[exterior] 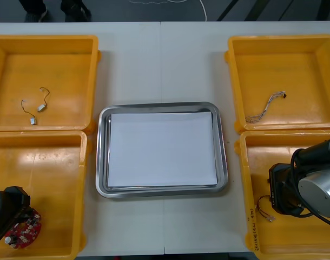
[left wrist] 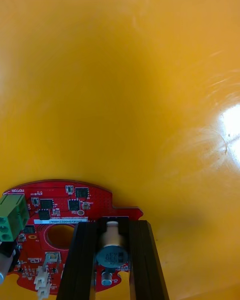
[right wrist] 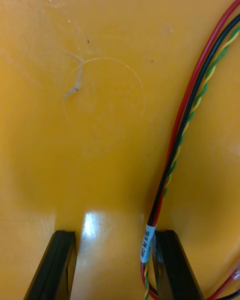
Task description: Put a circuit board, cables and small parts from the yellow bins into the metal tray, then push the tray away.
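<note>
A round red circuit board (exterior: 25, 227) lies in the near-left yellow bin (exterior: 46, 162). My left gripper (exterior: 14, 218) is down on its edge. In the left wrist view the black fingers (left wrist: 82, 260) stand close together at the rim of the circuit board (left wrist: 60, 205), with a small cylindrical component on the board between them; the left gripper (left wrist: 113, 226) is shut on the board. My right gripper (exterior: 277, 199) is low in the near-right yellow bin (exterior: 251, 162), open. A red, black and yellow-green cable (right wrist: 176, 145) runs just inside one finger of the right gripper (right wrist: 114, 237).
The metal tray (exterior: 103, 157), lined white inside, sits mid-table between the bins. The far-left bin (exterior: 57, 40) holds small wired metal parts (exterior: 36, 105). A twisted cable (exterior: 265, 105) lies in the far-right bin (exterior: 278, 40). Shoes show beyond the table's far edge.
</note>
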